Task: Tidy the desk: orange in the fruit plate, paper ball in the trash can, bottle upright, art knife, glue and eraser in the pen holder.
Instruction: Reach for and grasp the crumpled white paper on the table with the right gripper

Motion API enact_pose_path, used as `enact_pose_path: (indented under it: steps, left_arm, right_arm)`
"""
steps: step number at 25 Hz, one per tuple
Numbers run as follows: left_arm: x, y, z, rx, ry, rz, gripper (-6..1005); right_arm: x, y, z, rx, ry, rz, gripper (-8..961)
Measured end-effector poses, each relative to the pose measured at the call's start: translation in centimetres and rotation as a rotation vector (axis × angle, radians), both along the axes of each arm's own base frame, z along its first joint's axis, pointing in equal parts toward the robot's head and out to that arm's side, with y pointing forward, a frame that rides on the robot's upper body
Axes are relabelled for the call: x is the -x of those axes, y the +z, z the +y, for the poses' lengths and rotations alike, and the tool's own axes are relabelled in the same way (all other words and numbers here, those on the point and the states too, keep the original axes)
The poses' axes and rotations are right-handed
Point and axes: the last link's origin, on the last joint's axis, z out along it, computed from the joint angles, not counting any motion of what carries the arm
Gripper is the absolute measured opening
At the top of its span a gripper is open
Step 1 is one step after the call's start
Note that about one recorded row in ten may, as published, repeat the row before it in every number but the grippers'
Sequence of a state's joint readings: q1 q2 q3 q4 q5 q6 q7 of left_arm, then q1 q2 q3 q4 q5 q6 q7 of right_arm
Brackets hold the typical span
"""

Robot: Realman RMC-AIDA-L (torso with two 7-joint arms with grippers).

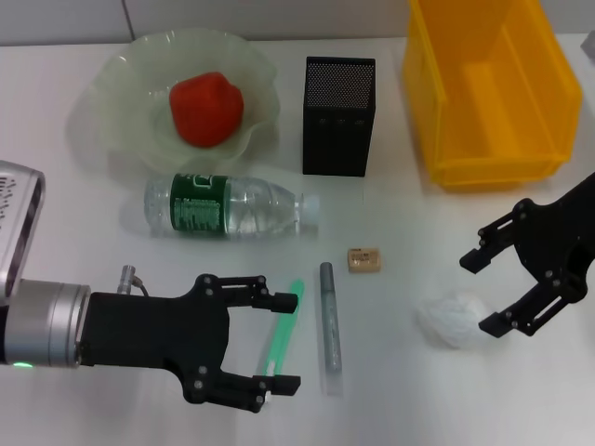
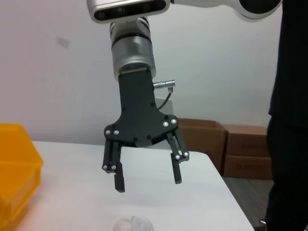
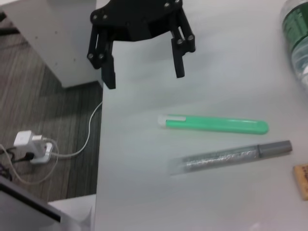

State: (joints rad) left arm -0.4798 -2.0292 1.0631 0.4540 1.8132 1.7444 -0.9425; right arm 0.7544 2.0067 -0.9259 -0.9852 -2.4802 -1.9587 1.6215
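The orange (image 1: pixel 206 109) sits in the fruit plate (image 1: pixel 121 74) at the back left. In front of the plate the bottle (image 1: pixel 228 206) lies on its side. The black mesh pen holder (image 1: pixel 339 113) stands mid-back, with the yellow trash can (image 1: pixel 483 172) to its right. The eraser (image 1: pixel 363 259), the grey glue stick (image 1: pixel 327 325) and the green art knife (image 1: pixel 284 330) lie at centre front. My left gripper (image 1: pixel 286 342) is open, its fingertips above the knife (image 3: pixel 214 125). My right gripper (image 1: pixel 480 294) is open beside and above the paper ball (image 1: pixel 451 321), not touching it.
The left wrist view shows the right gripper (image 2: pixel 148 182) hanging over the paper ball (image 2: pixel 134 224), with the table's edge and cardboard boxes (image 2: pixel 240 149) beyond. The right wrist view shows the left gripper (image 3: pixel 144 74) near the table's edge, with a power strip (image 3: pixel 29 144) on the floor.
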Motion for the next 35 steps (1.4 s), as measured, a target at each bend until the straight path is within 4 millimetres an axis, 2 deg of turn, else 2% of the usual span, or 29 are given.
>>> enact_pose_path:
  steps: [15, 20, 29, 35]
  left_arm:
    - [0.1, 0.2, 0.6, -0.002, -0.007, 0.041, 814]
    - [-0.2, 0.8, 1.4, -0.066, 0.039, -0.009, 815]
    - [-1.2, 0.9, 2.6, -0.160, 0.077, -0.086, 815]
    - [-1.7, 1.9, 4.4, -0.289, 0.149, -0.165, 815]
  right_arm:
    - [0.5, 0.0, 0.3, -0.004, 0.021, -0.020, 792]
    - [0.7, 0.7, 0.4, -0.040, 0.022, 0.054, 790]
    - [-0.7, 0.9, -0.5, -0.072, 0.009, 0.143, 788]
    - [-1.6, 1.6, -0.9, -0.112, 0.011, 0.210, 786]
